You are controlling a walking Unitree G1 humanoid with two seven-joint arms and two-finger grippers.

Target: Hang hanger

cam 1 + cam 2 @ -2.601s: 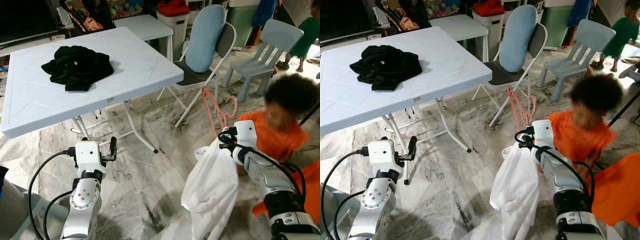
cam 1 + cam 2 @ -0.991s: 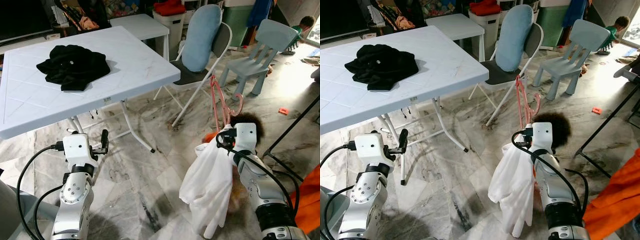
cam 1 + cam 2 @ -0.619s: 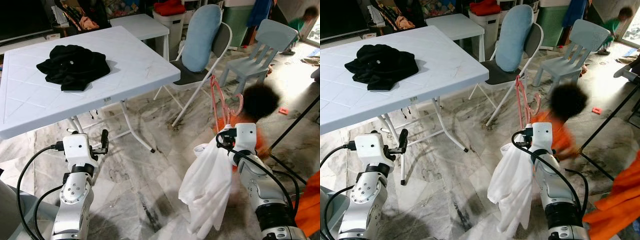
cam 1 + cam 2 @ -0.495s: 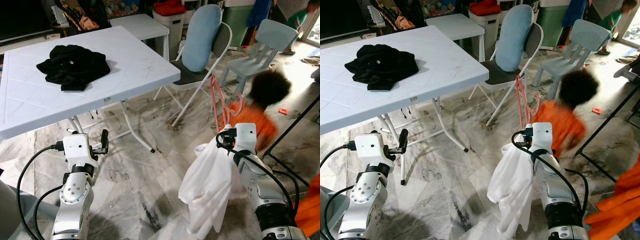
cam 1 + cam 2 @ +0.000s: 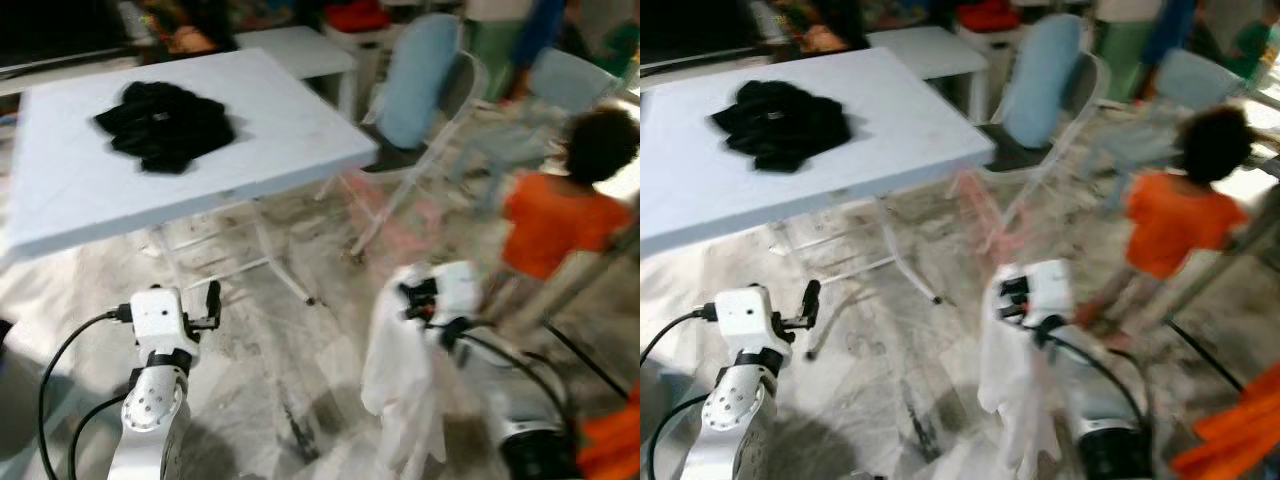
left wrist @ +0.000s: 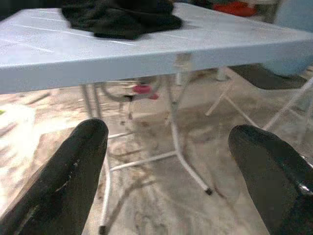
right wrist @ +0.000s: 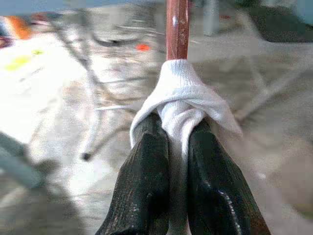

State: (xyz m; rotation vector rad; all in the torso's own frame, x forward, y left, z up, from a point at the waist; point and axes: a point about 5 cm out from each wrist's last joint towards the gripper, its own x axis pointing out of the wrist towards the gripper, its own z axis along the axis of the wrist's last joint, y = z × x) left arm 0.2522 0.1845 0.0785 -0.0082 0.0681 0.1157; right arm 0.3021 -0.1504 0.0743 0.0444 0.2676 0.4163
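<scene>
My right gripper (image 7: 178,134) is shut on one arm of a pink hanger (image 7: 177,24), with the collar of a white garment (image 7: 182,93) pinched between its fingers (image 7: 146,171). In the blurred eye views the white garment (image 5: 395,370) hangs from that gripper (image 5: 422,298) at lower right, and the hanger (image 5: 988,215) rises above it as a faint pink streak. My left gripper (image 6: 168,142) is open and holds nothing. It sits low at the left (image 5: 212,300), in front of the table legs.
A white folding table (image 5: 300,130) with a black garment (image 5: 165,120) stands ahead left. A folding chair with a blue cushion (image 5: 420,80) and a small blue chair (image 5: 570,80) stand behind. A person in an orange shirt (image 5: 555,220) stands close on the right. Orange cloth (image 5: 615,440) hangs at lower right.
The whole picture has shifted and blurred, so the camera has moved. The person in orange has stepped farther right and back. My right gripper keeps its hold; the left stays open.
</scene>
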